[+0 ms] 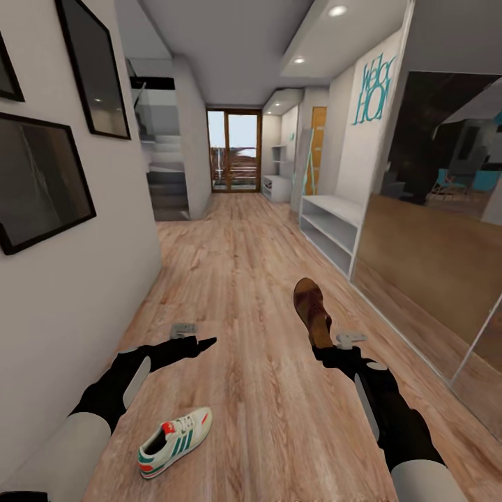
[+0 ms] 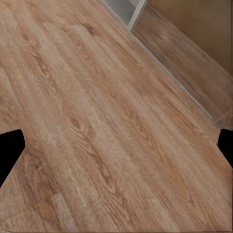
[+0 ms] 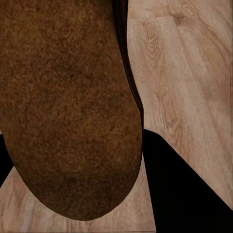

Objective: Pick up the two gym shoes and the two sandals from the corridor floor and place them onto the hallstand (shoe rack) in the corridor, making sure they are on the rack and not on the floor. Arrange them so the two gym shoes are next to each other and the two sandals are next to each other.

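Aloft, flat brown sandal point(image 1: 312, 309), dark-soled.

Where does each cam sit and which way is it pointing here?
Head view: on the head, looking forward and down the corridor over the floor; both arms show, left gripper empty, right gripper holding a sandal.
Left wrist view: near the left gripper, facing bare floor; dark fingertips at the edges.
Right wrist view: near the right gripper, close on the sandal's sole; dark finger beside it.
Shared: head and right wrist views both show the sandal; all show the floor.
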Tool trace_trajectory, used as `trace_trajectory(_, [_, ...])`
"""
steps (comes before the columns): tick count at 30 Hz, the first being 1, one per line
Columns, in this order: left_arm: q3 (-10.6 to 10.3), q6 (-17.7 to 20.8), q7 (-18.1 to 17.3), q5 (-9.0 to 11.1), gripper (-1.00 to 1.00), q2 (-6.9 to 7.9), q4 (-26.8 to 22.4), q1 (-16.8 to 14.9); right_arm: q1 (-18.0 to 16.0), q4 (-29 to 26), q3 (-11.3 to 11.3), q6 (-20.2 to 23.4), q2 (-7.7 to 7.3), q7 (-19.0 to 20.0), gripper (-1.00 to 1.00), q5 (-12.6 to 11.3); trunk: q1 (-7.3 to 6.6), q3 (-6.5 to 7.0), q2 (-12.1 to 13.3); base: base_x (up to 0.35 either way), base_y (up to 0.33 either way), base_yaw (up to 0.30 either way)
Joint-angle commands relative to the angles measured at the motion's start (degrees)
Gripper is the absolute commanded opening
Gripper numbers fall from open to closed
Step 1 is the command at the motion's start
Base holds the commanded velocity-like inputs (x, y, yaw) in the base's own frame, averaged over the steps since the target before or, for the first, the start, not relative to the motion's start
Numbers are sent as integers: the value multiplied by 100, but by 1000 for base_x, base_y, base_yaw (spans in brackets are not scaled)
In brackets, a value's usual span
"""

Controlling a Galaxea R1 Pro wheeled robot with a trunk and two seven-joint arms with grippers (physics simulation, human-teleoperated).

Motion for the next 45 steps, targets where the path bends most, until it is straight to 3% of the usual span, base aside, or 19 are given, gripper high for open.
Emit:
trace_trajectory(1, [-18, 49, 8, 60, 100, 8, -8, 0, -5, -8, -21, 31, 9, 39, -100, 42, -1, -6, -3, 0, 252, -300])
trace_trajectory(9, [-18, 49, 8, 59, 100, 8, -9, 0, -5, -8, -21, 31, 3, 28, -100, 42, -1, -6, -3, 0, 248, -238])
trace_trajectory(37, [-18, 49, 8, 60, 100, 8, -7, 0, -6, -8, -21, 31, 18, 24, -100, 42, -1, -6, -3, 0, 76, -7])
trace_trajectory(45, [-18, 49, 8, 60, 100, 8, -2, 0, -5, -6, -13, 31, 23, 23, -100, 42, -1, -6, -3, -79, 68, -171])
